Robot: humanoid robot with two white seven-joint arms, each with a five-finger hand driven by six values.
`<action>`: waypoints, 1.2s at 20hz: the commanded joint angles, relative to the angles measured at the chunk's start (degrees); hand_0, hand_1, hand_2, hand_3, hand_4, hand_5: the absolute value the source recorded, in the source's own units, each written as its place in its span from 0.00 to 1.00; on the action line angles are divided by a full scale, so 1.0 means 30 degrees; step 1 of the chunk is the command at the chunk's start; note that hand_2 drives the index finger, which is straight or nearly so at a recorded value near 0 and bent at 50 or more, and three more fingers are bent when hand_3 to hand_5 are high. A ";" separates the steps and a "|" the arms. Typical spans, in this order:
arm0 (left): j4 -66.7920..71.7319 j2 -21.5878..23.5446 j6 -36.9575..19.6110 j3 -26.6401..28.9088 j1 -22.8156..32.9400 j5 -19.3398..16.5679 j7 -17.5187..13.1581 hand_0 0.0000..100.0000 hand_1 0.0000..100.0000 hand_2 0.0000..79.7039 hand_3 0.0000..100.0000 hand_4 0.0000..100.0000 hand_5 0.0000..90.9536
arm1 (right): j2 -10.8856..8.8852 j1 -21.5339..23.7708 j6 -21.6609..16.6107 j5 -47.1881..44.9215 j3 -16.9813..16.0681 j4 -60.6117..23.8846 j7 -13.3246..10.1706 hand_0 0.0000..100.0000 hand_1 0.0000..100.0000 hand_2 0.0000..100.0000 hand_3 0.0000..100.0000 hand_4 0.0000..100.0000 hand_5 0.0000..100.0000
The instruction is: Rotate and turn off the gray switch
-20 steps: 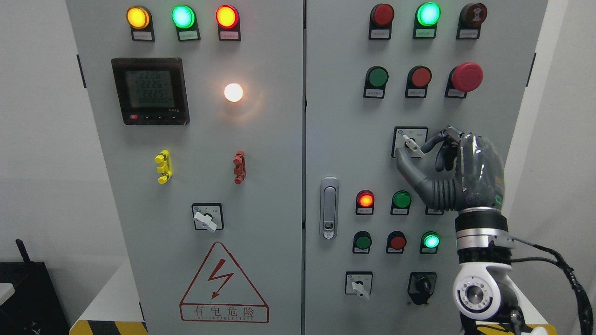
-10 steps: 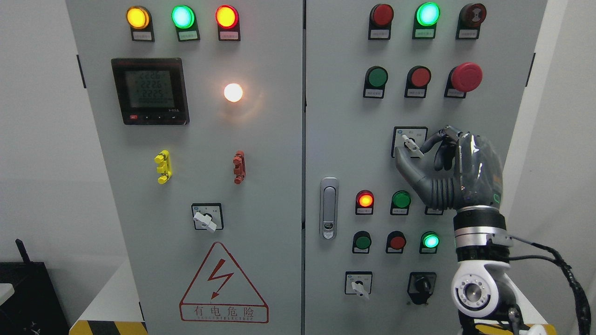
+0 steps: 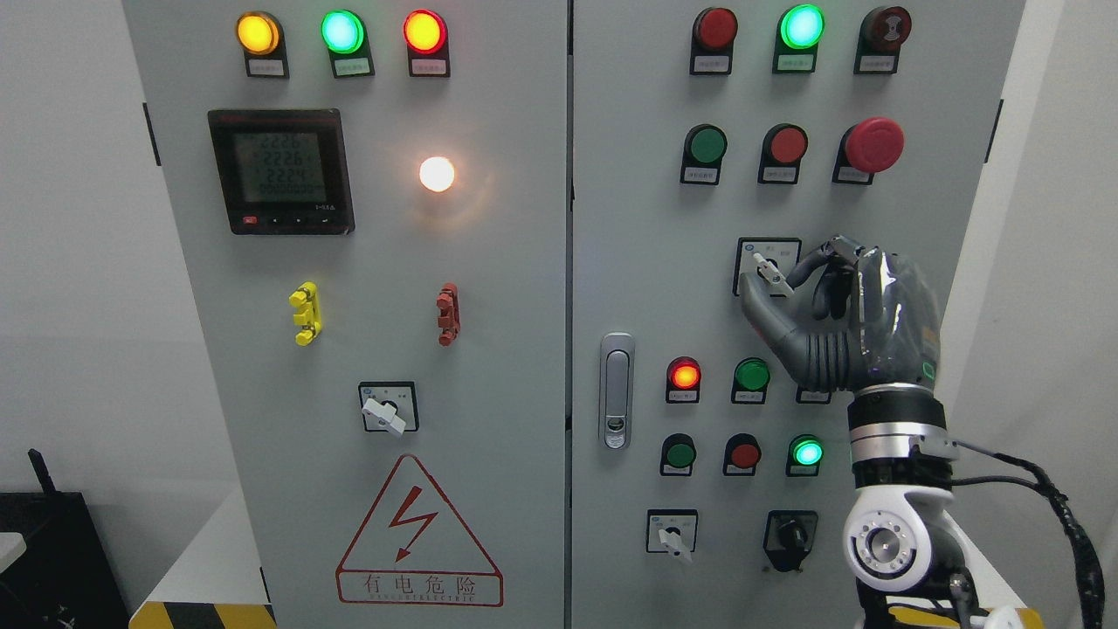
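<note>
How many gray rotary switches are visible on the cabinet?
3: one on the left door, one low on the right door, one pinched by the right hand. The hand may hide others.

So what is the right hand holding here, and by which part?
The right hand pinches the gray switch by the lower right end of its lever, between thumb and fingers.

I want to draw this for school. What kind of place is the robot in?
Probably an electrical control room or training lab. The robot's right hand pinches a gray switch on a big gray cabinet with colored lights, a digital meter and a lightning warning sign.
</note>
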 commanded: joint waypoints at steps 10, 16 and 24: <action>-0.0468 -0.0015 -0.0011 0.0146 -0.0176 0.0380 -0.0014 0.12 0.39 0.00 0.00 0.00 0.00 | 0.0352 -0.0205 0.0035 -0.0003 0.0173 0.0170 0.0062 0.15 0.44 0.66 0.98 1.00 1.00; -0.0468 -0.0015 -0.0011 0.0146 -0.0176 0.0380 -0.0014 0.12 0.39 0.00 0.00 0.00 0.00 | 0.0352 -0.0205 0.0035 -0.0003 0.0173 0.0170 0.0062 0.15 0.44 0.66 0.98 1.00 1.00; -0.0468 0.0014 0.0018 0.0146 -0.0176 0.0380 -0.0014 0.12 0.39 0.00 0.00 0.00 0.00 | 0.0352 -0.0234 0.0035 -0.0003 0.0318 0.0141 0.0091 0.19 0.42 0.67 0.98 1.00 1.00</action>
